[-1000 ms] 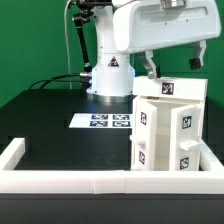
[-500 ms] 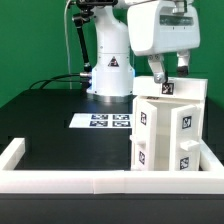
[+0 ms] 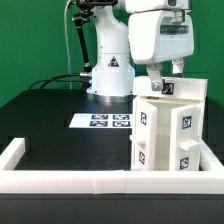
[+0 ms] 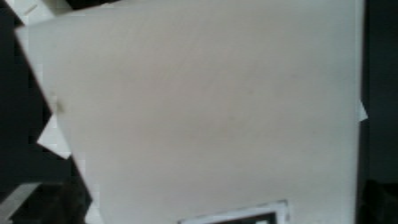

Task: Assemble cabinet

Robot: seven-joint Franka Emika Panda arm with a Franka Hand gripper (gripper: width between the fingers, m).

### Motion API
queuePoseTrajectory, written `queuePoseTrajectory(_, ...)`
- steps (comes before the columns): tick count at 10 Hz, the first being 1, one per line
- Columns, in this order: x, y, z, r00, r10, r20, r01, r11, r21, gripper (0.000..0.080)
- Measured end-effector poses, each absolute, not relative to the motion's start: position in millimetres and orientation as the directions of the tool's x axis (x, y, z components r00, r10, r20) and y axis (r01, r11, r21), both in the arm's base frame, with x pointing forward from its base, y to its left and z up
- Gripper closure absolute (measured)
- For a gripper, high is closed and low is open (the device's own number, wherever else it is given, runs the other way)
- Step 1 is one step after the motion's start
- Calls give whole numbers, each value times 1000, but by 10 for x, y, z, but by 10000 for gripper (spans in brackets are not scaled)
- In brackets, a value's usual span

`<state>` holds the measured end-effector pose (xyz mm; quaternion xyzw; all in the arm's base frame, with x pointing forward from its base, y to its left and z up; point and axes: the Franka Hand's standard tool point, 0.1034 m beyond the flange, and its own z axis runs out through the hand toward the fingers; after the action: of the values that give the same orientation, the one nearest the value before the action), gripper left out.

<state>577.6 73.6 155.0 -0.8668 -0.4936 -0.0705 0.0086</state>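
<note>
The white cabinet [image 3: 166, 128] stands upright at the exterior view's right, against the table's front rim. Its front and side faces carry square black-and-white tags, and one more tag [image 3: 167, 88] lies on its top. My gripper [image 3: 165, 74] has come down around that top, fingers pointing down and spread apart, with the top between them, not yet gripped. In the wrist view the cabinet's white top panel [image 4: 196, 100] fills nearly the whole picture, blurred, with a tag corner [image 4: 249, 214] at the edge. My fingertips show in the wrist view's bottom corners.
The marker board [image 3: 103, 121] lies flat on the black table to the exterior view's left of the cabinet. The arm's base [image 3: 110, 78] stands behind it, with cables [image 3: 50, 82] trailing off. A low white rim [image 3: 60, 178] edges the table's front.
My hand has moved down a little and turned, staying over the cabinet's top tag. The cabinet has not moved.
</note>
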Motion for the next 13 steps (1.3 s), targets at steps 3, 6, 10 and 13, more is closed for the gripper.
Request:
queuePoseTrajectory(3,5773,725,1545,521,843,131,846,-531,52,243)
queuePoseTrajectory(6,5774,724,1545,593,793,137,797,-603,40,242)
queuePoseTrajectory(10,5770,707,1541,818,550,166,557,-831,9,241)
queuePoseTrajectory(13,5735,712,1539,952,235,197,247,-968,-37,240)
